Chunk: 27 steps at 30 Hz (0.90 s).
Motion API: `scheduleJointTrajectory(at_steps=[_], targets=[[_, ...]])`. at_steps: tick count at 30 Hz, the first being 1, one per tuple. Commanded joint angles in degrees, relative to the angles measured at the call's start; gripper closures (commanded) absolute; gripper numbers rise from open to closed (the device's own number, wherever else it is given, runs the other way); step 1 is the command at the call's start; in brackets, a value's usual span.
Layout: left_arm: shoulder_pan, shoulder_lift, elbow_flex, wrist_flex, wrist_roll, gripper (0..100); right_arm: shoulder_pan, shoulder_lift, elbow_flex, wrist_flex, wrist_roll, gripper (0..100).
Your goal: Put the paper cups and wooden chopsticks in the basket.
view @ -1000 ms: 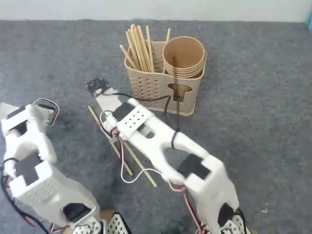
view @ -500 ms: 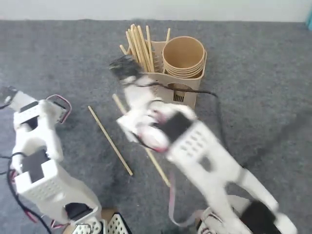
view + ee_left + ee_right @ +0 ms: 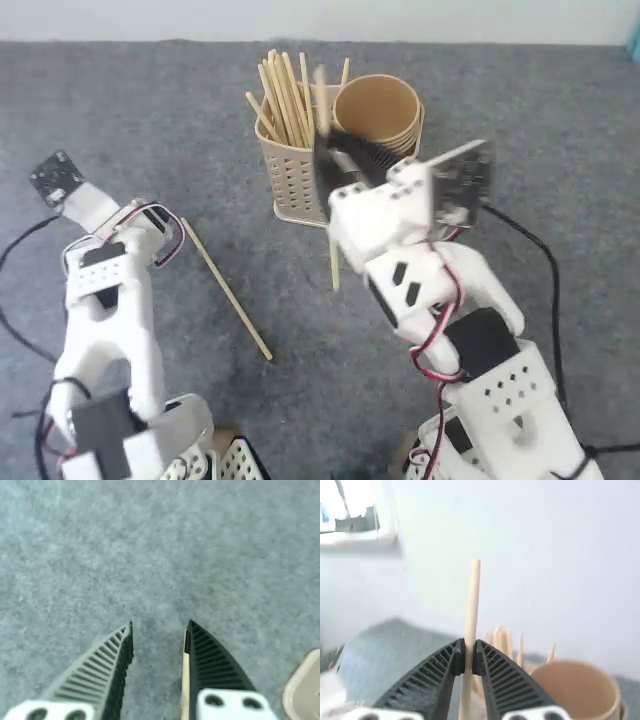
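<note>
Clamped in the right gripper (image 3: 336,158): one held chopstick (image 3: 334,262), upright, pinched from both sides by the black fingers, no gap left. Raised just in front of the basket (image 3: 293,190), upper end near the rim, lower end hanging past the basket's foot over the grey surface (image 3: 540,110); touching the surface or not, cannot tell.

Inside the basket, two compartments: in the one nearer the left arm (image 3: 108,300), a bundle of chopsticks (image 3: 283,95), standing and fanned out; in the other, a stack of paper cups (image 3: 378,118), nested, mouths up. Much of the basket's front wall hidden from above by the right arm (image 3: 440,290) and its gripper. A black cable (image 3: 535,255) looping off that arm over the surface.

Well apart from the basket, a loose chopstick (image 3: 228,290) flat on the surface, lying aslant between the two arms, one end near the left arm.

Left gripper (image 3: 160,625): fingers apart, nothing between them, pointed down at the grey surface. Along the inner edge of one finger, a pale narrow strip (image 3: 185,680); toward the edge of that view, a pale rounded shape (image 3: 305,692); too little of either to name.

In the right wrist view, behind the held chopstick: the bundle's tips and a cup's mouth, with a pale wall (image 3: 545,540) beyond.
</note>
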Motion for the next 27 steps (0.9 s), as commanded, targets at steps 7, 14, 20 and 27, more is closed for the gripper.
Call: scheduleJointTrajectory(at_steps=[7,14,20,27], targets=[[4.9,-6.3,2.4,-1.7,-2.5,73,5.8,-1.6,-0.4,-25.5,-7.0,99.1],[5.9,-6.4,4.2,-4.3,-2.5,70,9.3,14.5,-11.2,-33.9,-7.6,99.0],[6.9,-6.5,5.3,-6.1,-3.7,70,12.5,33.1,-25.8,-34.3,-7.9,99.0],[7.8,-6.5,5.5,-6.2,-3.9,70,12.9,43.7,-32.9,-34.3,-7.9,98.9]])
